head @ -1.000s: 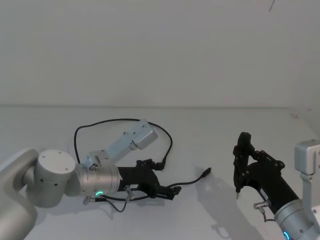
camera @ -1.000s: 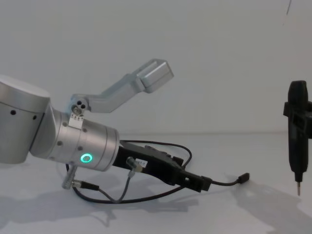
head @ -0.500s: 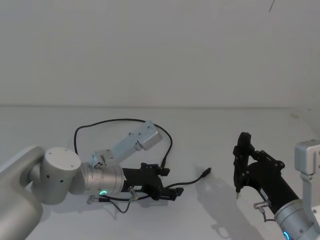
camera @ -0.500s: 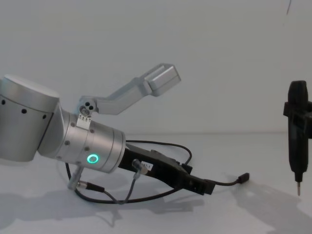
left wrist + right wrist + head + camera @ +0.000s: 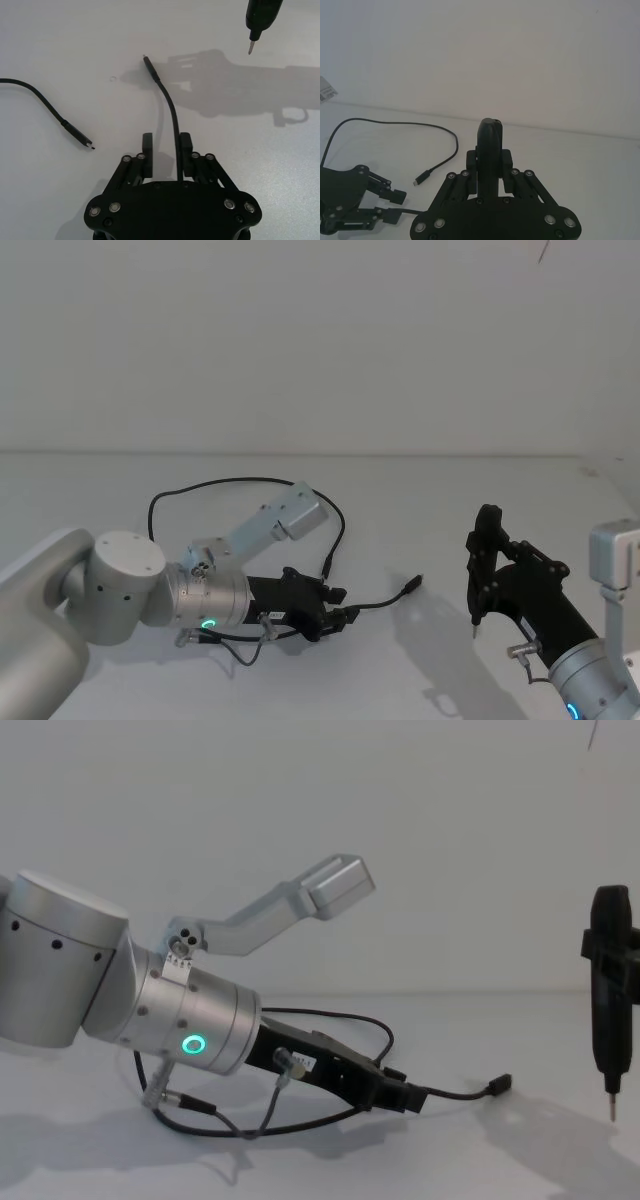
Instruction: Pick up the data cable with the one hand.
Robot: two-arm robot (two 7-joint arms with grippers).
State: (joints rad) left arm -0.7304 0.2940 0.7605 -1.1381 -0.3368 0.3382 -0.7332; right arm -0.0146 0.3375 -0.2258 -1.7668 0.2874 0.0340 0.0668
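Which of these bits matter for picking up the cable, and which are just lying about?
In the job: cable; left tool, open around it.
Just about: right tool, parked, shut on a screwdriver; grey wire on the left arm; table.

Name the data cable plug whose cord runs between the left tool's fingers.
The far plug, straight ahead of the open left tool; its cord passes between the fingers. The other plug lies off to one side.

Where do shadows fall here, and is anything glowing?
Left wrist view: a dark shadow crosses the table beyond the open left gripper and data cable. Chest view: a green ring glows on the left arm, shadow beneath. Right wrist view: even light, no glare on the black tool clamped in the right gripper.
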